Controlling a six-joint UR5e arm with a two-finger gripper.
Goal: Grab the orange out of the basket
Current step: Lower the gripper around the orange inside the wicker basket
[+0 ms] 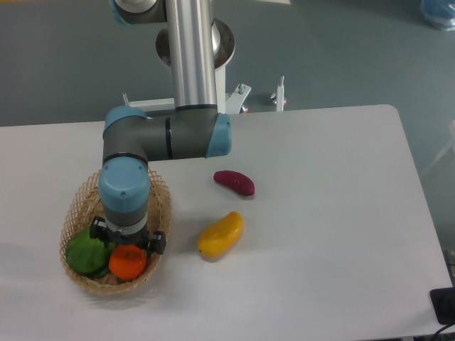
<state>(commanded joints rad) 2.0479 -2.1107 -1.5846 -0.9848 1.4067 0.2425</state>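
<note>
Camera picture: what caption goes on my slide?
Robot gripper right above the orange in the basket.

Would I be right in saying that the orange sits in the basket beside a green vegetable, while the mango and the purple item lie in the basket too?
Not quite. The camera view shows the orange in the basket beside the green vegetable, but the mango and purple item lie on the table, outside the basket.
</note>
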